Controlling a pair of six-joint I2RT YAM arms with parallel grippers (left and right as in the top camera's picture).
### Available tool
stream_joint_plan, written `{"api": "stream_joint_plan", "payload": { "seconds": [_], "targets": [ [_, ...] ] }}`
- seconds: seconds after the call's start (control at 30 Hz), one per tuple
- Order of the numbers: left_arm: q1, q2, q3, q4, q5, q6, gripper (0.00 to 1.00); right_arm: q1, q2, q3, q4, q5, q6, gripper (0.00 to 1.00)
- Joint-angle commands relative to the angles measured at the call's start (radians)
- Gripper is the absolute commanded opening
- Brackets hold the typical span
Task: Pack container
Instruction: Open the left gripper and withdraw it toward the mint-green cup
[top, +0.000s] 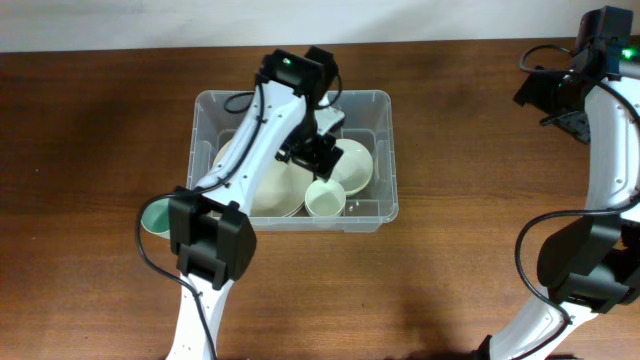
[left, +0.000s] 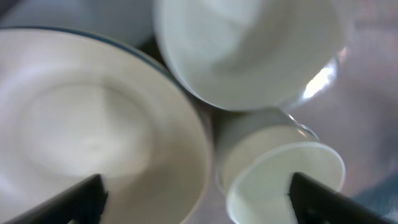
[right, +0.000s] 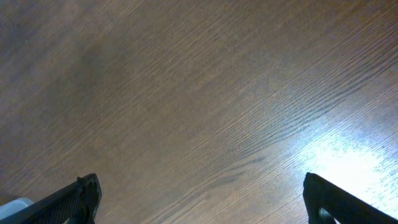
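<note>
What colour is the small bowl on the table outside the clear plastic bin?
The small bowl is teal green; clearest overhead.

I find the container (top: 392, 160) standing upright on the wooden tabletop (top: 80, 150), a little left of centre, with its long sides running across my overhead view. It is a clear rectangular plastic bin with rounded corners and a raised rim, and its top is open. Inside I note a large cream plate (top: 275, 190) on the left, a pale bowl (top: 352, 165) at the right, and a small cup (top: 325, 198), mouth up, near the front wall. All three sit close together.
</note>
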Motion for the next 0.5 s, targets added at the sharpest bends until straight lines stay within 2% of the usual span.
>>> {"api": "stream_joint_plan", "payload": {
  "seconds": [0.0, 0.3, 0.47],
  "targets": [
    [0.068, -0.016, 0.089, 0.017, -0.031, -0.096, 1.00, -0.001, 0.000, -0.003, 0.003, 0.002, 0.001, 0.99],
    [0.319, -0.043, 0.332, -0.018, -0.031, -0.232, 1.00, -0.001, 0.000, -0.003, 0.003, 0.002, 0.001, 0.99],
    [0.481, -0.080, 0.344, -0.073, -0.028, -0.258, 1.00, -0.001, 0.000, -0.003, 0.003, 0.002, 0.001, 0.99]
  ]
}}
